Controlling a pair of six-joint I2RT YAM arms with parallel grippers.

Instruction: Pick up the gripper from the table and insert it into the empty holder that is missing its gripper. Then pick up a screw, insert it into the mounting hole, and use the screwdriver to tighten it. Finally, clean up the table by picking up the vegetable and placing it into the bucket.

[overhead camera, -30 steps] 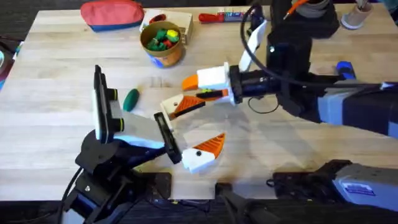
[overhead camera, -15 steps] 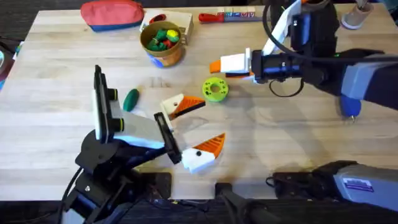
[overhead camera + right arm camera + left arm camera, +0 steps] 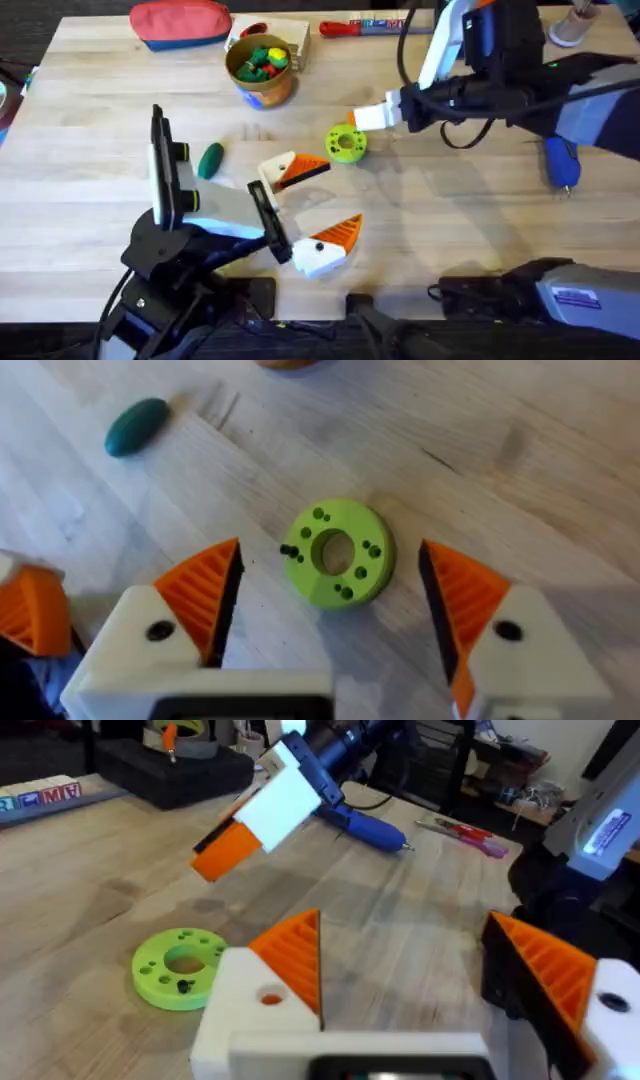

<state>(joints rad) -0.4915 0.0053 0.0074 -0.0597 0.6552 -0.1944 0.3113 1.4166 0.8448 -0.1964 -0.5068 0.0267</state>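
ok so the right gripper (image 3: 330, 560) is hanging wide open directly over the yellow-green ring (image 3: 337, 554), one orange pad on each side of it, nothing held. My guess is it's lining up on the little black screw (image 3: 289, 550) sitting at the ring's edge, since that ring seems to be acting as the screw tray

The left gripper (image 3: 318, 205) is also sitting open and empty, parked low over the table (image 3: 450, 230) near the ring. It's probably being held out like that so its fingers are presented for the work. In the left wrist view the orange gripper (image 3: 293, 952) looks seated in the white holder (image 3: 238, 1020), and the round mounting hole (image 3: 270, 998) beside it is looking empty to me. So I'm judging the insert step as done and the screw step as the one in hand, though I can't be fully sure

The screwdriver (image 3: 560, 165) is lying on the table on the right side, under the right arm, well apart from the ring, waiting for later

The vegetable (image 3: 210, 160) is lying loose on the table beside the left arm, not yet in the bucket (image 3: 260, 68), which is standing near the far edge with other toy bits inside
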